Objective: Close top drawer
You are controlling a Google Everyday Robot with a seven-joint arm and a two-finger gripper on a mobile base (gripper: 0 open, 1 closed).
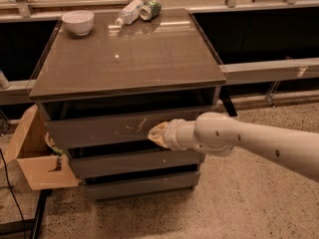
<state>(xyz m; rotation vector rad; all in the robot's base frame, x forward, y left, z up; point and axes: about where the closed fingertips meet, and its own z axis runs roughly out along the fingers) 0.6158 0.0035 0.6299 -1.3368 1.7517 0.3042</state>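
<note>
The top drawer (99, 130) is a wide grey-brown panel with pale scratch marks near its middle. It stands slightly out from the cabinet, with a dark gap above it under the cabinet top. My gripper (155, 133) sits at the end of the white arm that reaches in from the right. It is against the drawer front, just right of the scratches.
Two plain drawer fronts (134, 163) lie below. On the glossy cabinet top (124, 59) stand a white bowl (79, 22), a plastic bottle (128, 12) and a green can (150, 10) at the back. An open cardboard box (35, 158) sits left of the cabinet.
</note>
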